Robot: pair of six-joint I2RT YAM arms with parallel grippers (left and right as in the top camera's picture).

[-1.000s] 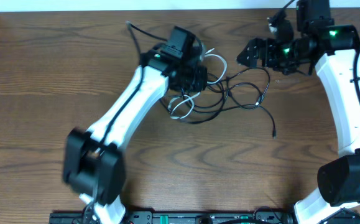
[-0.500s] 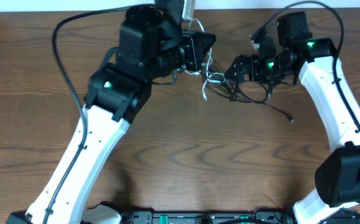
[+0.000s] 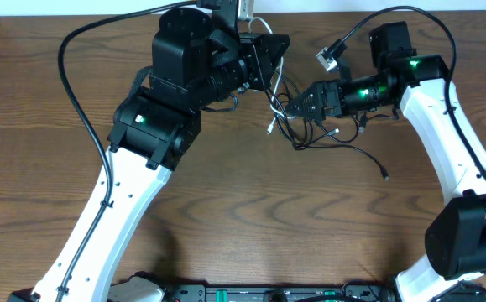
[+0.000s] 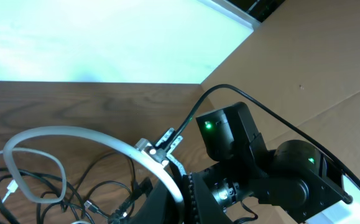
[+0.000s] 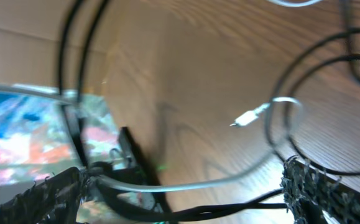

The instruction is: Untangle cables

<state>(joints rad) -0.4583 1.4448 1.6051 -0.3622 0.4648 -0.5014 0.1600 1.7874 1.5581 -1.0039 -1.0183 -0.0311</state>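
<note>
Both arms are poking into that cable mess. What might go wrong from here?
The left gripper holds the white cable raised, and the black cables seem looped through it, so pulling could tighten the knot. The open right gripper straddles several strands and might pinch the wrong one.

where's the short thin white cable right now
Overhead view, top centre: the short thin white cable dangles from the shut left gripper, beside the open right gripper, tangled with the thin black cables.
</note>
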